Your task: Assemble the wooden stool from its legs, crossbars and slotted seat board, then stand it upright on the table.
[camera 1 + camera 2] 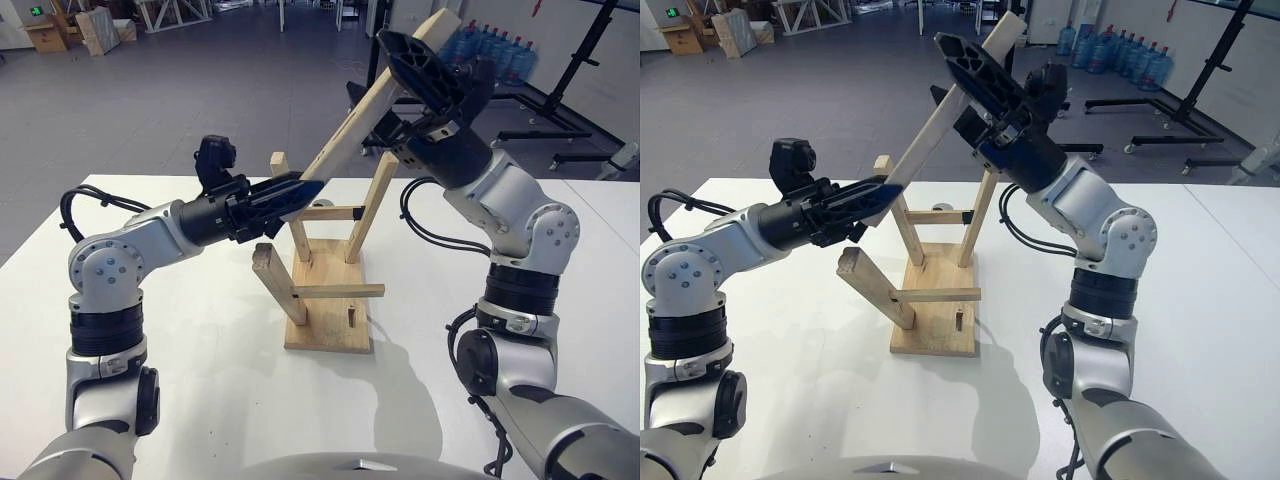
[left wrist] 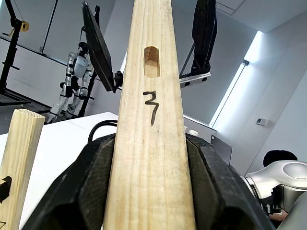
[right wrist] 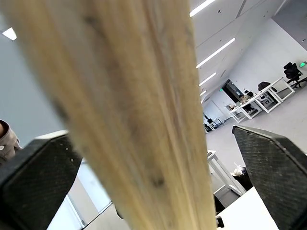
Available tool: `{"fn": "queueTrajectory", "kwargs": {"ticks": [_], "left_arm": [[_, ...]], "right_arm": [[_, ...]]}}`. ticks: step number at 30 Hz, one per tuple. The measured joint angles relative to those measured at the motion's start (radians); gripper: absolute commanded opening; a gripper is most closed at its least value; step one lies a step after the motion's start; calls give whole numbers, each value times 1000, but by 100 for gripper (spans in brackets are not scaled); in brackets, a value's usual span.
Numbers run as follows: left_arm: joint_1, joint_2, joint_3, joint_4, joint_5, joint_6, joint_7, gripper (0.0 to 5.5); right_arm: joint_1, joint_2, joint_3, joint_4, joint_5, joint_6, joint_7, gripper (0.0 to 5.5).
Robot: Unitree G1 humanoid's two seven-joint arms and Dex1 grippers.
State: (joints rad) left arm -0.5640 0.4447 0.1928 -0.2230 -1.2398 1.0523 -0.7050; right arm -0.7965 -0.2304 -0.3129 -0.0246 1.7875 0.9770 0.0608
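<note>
The slotted seat board (image 1: 325, 320) lies flat on the white table with three legs (image 1: 278, 285) (image 1: 290, 215) (image 1: 370, 205) sticking up from it, the far two joined by a crossbar, the near one holding another with a free end. A loose fourth leg (image 1: 350, 125) slants in the air above them. My left gripper (image 1: 300, 190) is shut on its lower end; the wrist view shows a slot and a pen mark on the leg (image 2: 152, 120) between the fingers (image 2: 96, 182). My right gripper (image 1: 392, 65) straddles the upper part, open, its pads (image 3: 273, 167) standing off the wood (image 3: 144, 120) on both sides.
The table (image 1: 200, 350) has free surface left, right and in front of the seat board. Behind it lie open floor, metal racks and several water bottles (image 1: 500, 50). The near leg of the stool leans toward my left arm.
</note>
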Motion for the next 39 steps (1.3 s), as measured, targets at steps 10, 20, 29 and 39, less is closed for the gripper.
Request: {"fn": "queueTrajectory", "kwargs": {"ticks": [10,20,29,39], "left_arm": [[6,-3,-2,1,6,-17,1,205],[14,-3,-5,3,21,-21,-20,205],[15,-2,-10,3,28,-20,-27,205],[-70,34,79,-13,69,-112,81,398]], "right_arm": [[6,-9,41,-11,7,-41,-12,397],[39,-19,71,-41,-22,-66,-4,238],[57,-30,79,-66,-70,-86,23,225],[81,-137,60,-55,-296,-117,156,211]]}}
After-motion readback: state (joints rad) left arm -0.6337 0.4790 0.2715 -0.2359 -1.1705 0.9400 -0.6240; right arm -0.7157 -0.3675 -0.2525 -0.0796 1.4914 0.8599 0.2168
